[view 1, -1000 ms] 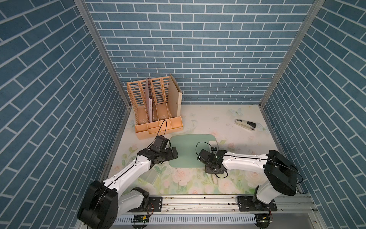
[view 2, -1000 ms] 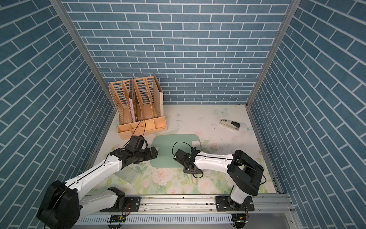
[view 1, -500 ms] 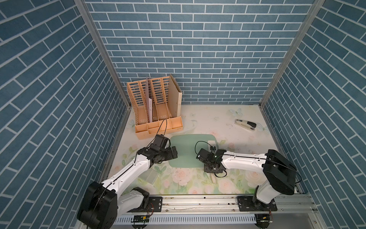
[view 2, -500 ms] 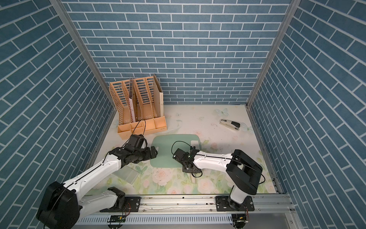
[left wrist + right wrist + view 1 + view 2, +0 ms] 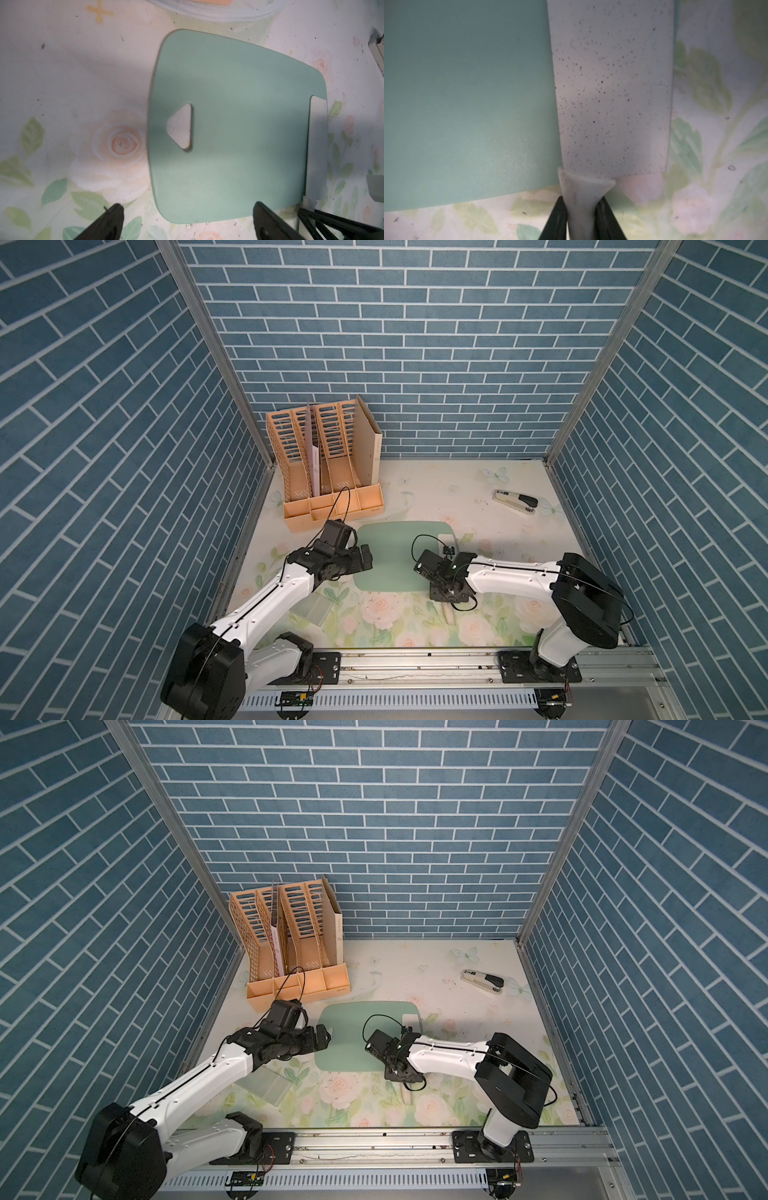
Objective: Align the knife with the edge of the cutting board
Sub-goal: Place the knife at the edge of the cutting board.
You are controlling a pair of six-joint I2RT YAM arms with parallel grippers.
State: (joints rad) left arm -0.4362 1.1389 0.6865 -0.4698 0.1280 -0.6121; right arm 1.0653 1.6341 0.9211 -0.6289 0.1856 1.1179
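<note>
The pale-green cutting board (image 5: 395,556) lies flat mid-table, its small triangular hole (image 5: 181,128) near the left edge. The knife's whitish speckled blade (image 5: 612,83) lies on the board along its right edge, nearly parallel to it. In a top view only the blade tip (image 5: 446,538) and the cream handle end (image 5: 449,614) show past the arm. My right gripper (image 5: 581,220) is shut on the knife handle (image 5: 581,199) just off the board's near edge. My left gripper (image 5: 188,214) hangs open over the board's left side, holding nothing.
An orange file organizer (image 5: 328,472) stands at the back left, close behind my left wrist. A black-and-silver stapler (image 5: 515,502) lies at the back right. A translucent greenish piece (image 5: 316,608) rests under my left forearm. Brick walls close in three sides.
My right gripper has crept slightly left and away with the knife in it. The left arm has risen slightly.
</note>
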